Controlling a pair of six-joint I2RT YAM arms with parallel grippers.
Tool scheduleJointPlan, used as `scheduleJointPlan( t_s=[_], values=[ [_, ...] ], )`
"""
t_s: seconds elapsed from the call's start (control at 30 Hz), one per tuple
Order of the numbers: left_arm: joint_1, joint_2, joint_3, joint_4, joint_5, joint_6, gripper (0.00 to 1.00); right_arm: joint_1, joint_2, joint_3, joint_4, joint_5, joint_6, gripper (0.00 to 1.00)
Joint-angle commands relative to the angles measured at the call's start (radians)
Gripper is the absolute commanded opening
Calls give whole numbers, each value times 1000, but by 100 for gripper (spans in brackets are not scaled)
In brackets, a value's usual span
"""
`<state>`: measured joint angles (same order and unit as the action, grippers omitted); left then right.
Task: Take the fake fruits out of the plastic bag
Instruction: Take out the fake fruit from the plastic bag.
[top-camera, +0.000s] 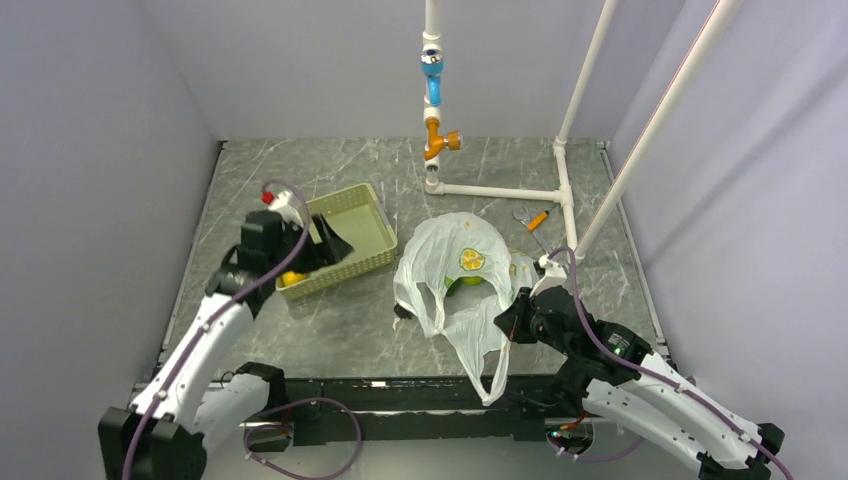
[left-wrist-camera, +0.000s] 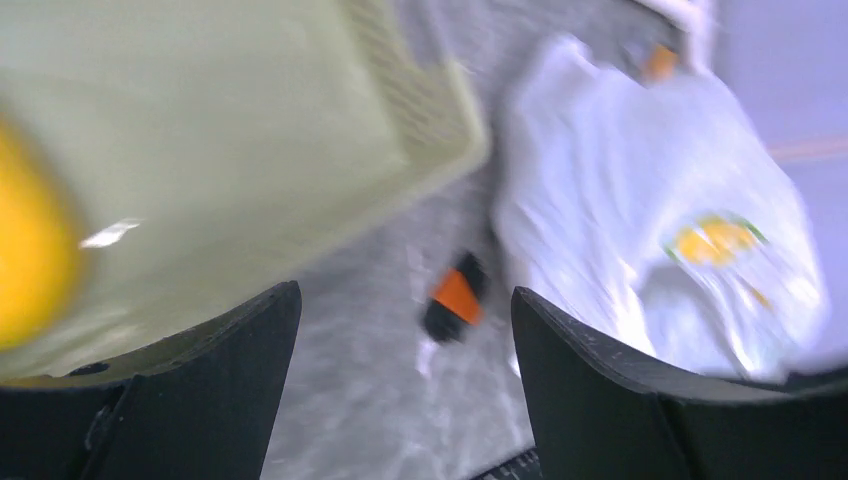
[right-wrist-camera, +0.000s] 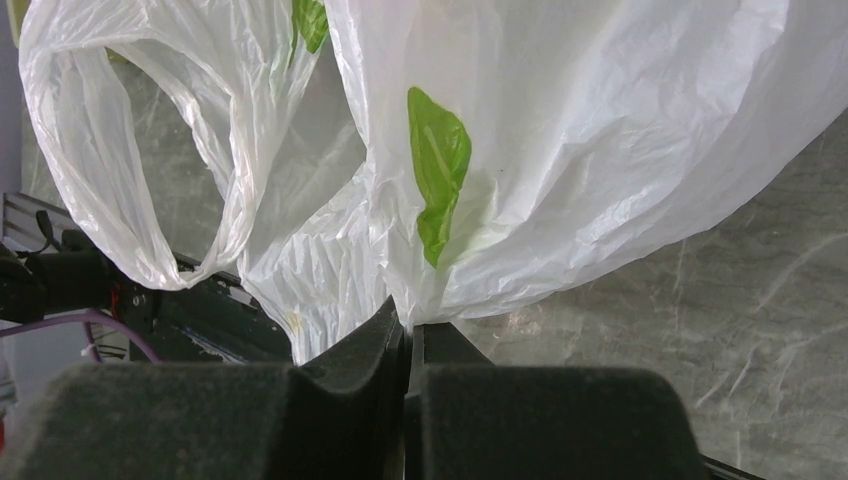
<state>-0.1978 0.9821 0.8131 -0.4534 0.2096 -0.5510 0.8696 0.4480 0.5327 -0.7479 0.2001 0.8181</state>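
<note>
The plastic bag (top-camera: 450, 285) lies crumpled mid-table, white with a citrus print, one loop handle trailing over the front edge. A green fake fruit (top-camera: 470, 282) shows through its opening. My right gripper (top-camera: 512, 322) is shut on the bag's right edge; in the right wrist view the bag (right-wrist-camera: 560, 150) rises from the pinched fingertips of the right gripper (right-wrist-camera: 408, 325). My left gripper (top-camera: 330, 245) hangs open and empty over the pale green basket (top-camera: 372, 222). A yellow fake fruit (top-camera: 292, 278) lies in the basket's near corner, blurred at the left of the left wrist view (left-wrist-camera: 30, 260).
A small orange-and-black object (left-wrist-camera: 455, 297) lies on the marble table between the basket (left-wrist-camera: 250, 120) and the bag (left-wrist-camera: 640, 200). An orange-handled tool (top-camera: 535, 220) lies behind the bag. A white pipe frame (top-camera: 500, 190) with blue and orange valves stands at the back.
</note>
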Motion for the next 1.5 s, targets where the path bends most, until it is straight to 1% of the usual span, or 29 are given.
scheduleJointPlan(
  t_s=[0.0,0.07,0.13,0.2,0.27,0.33,0.4,0.47,0.53,0.63,0.73,0.87,0.97,1.07,1.2,1.37,1.47],
  values=[
    [-188,-141,-209,383,300,-183,82,0,13,19,51,-2,-17,3],
    [-359,-200,-252,436,166,-212,82,2,19,19,51,-6,-19,3],
    [-518,-241,-288,495,62,-227,82,2,20,20,50,-8,-20,3],
    [-627,-265,-286,504,-26,-225,81,1,20,20,49,-9,-20,3],
    [-730,-247,-259,495,-114,-206,81,1,18,20,47,-9,-20,3],
    [-798,-175,-211,471,-176,-180,79,1,16,20,49,-8,-20,2],
    [-857,-56,-121,402,-206,-161,77,1,19,18,51,-8,-19,2],
    [-921,83,-7,326,-289,-134,72,0,22,22,45,-10,-22,2],
    [-958,204,94,258,-355,-120,65,1,19,27,36,-8,-19,2],
    [-971,350,220,220,-364,-95,59,1,-5,29,27,0,-13,1],
    [-971,476,313,187,-365,-79,51,2,-29,30,21,4,-10,1],
    [-967,619,384,172,-345,-62,44,2,-34,30,18,-1,-11,0],
    [-960,671,394,176,-334,-77,41,2,-34,28,24,-4,-16,0],
    [-939,711,389,184,-321,-90,41,2,-47,21,41,-8,-20,0],
    [-914,778,440,112,-370,-93,38,2,-39,16,52,-37,-32,0],
    [-891,796,433,118,-412,-83,38,2,18,29,48,-77,-57,0],
    [-850,833,448,95,-381,-66,38,2,9,29,46,-67,-51,0]
  ],
)
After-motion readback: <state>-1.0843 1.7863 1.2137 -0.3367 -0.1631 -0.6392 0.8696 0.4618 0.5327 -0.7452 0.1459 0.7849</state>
